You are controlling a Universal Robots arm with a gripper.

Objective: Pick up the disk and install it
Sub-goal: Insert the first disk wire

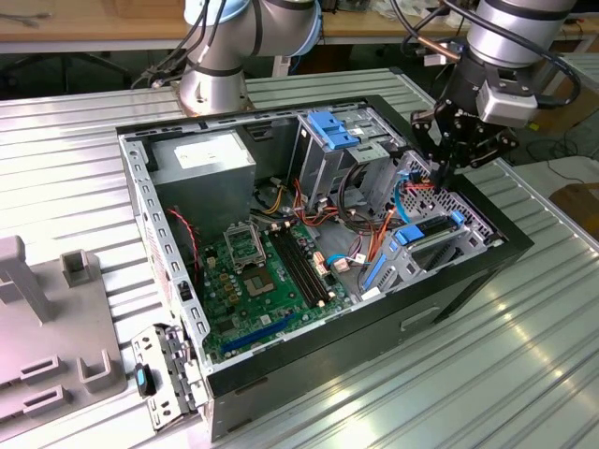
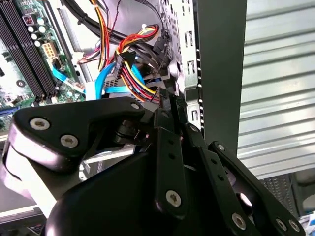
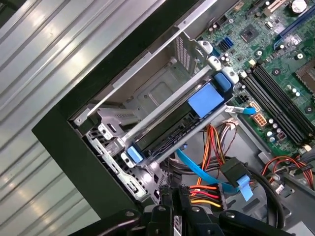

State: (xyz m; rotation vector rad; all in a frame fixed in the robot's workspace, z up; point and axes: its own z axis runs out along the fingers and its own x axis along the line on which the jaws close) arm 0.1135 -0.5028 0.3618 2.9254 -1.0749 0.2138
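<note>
The disk (image 1: 430,234), a dark slab between bright blue carrier rails, lies in the grey bay at the open computer case's (image 1: 468,281) corner on the exterior view's right. In the first wrist view the disk (image 3: 167,129) rests tilted in that bay, with one blue tab toward the motherboard. My gripper (image 1: 442,173) hangs just above and behind the disk, over the bundle of coloured cables (image 2: 133,73). Its black fingers (image 2: 165,123) are nearly shut, and I see a cable plug with coloured wires held between them. In the first wrist view the gripper (image 3: 174,196) stands clear of the disk.
A tall grey drive cage with a blue bracket (image 1: 329,126) stands mid-case. The green motherboard (image 1: 262,271) and the power supply (image 1: 201,159) lie toward the exterior view's left. A grey fixture (image 1: 37,337) and a loose metal bracket (image 1: 159,379) sit on the ribbed table.
</note>
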